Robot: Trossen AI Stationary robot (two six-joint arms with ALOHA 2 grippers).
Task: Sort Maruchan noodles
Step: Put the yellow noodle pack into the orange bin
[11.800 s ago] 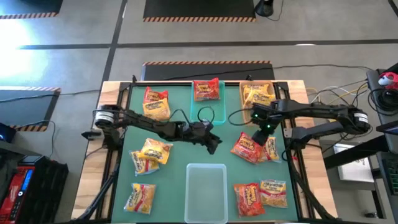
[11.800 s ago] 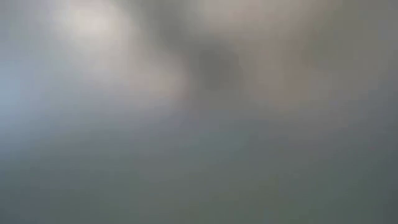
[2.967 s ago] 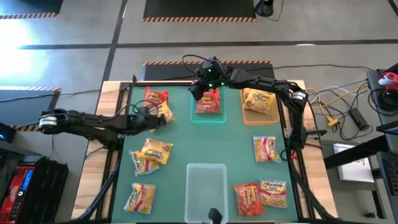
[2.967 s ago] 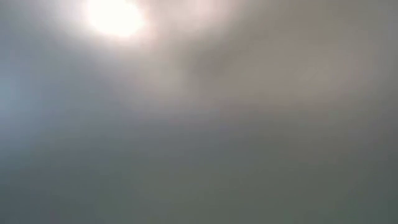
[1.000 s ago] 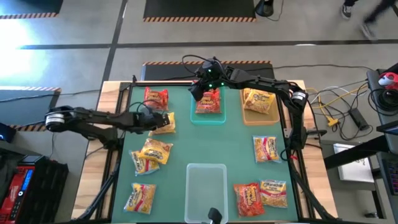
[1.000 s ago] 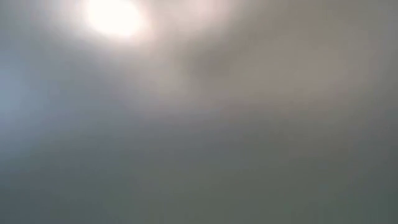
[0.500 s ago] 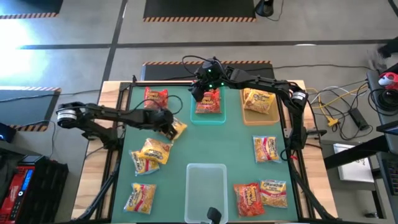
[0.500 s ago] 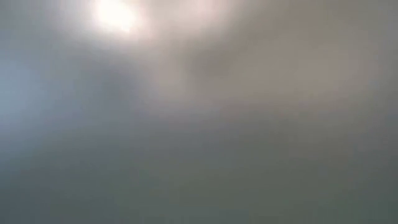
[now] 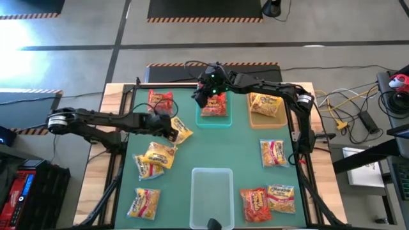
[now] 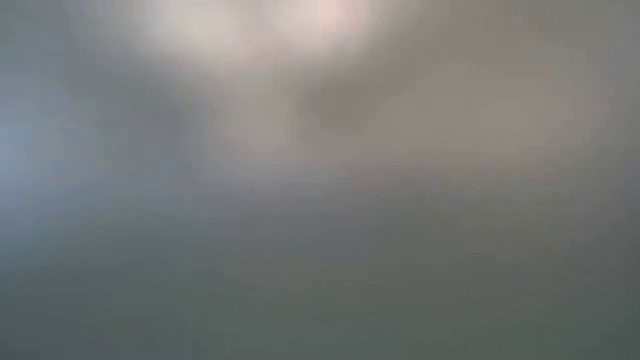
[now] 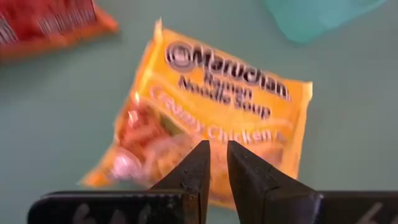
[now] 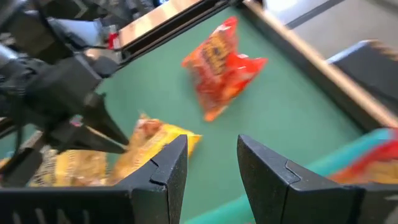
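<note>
The left gripper (image 9: 172, 133) is over the left half of the green tabletop (image 9: 217, 150). Its fingers (image 11: 199, 171) are together and pinch the edge of a yellow noodle packet (image 11: 211, 121), which lies just beside a red packet (image 9: 160, 100). The right gripper (image 9: 203, 96) hangs over the teal bin (image 9: 214, 121) at the far side, fingers (image 12: 163, 168) apart and holding nothing. Other noodle packets lie spread on the tabletop; some sit in the teal bin and in the tan bin (image 9: 267, 121). A clear bin (image 9: 211, 188) stands at the near edge.

grey floor (image 9: 77, 25), hazard-striped mats (image 9: 204, 9)
</note>
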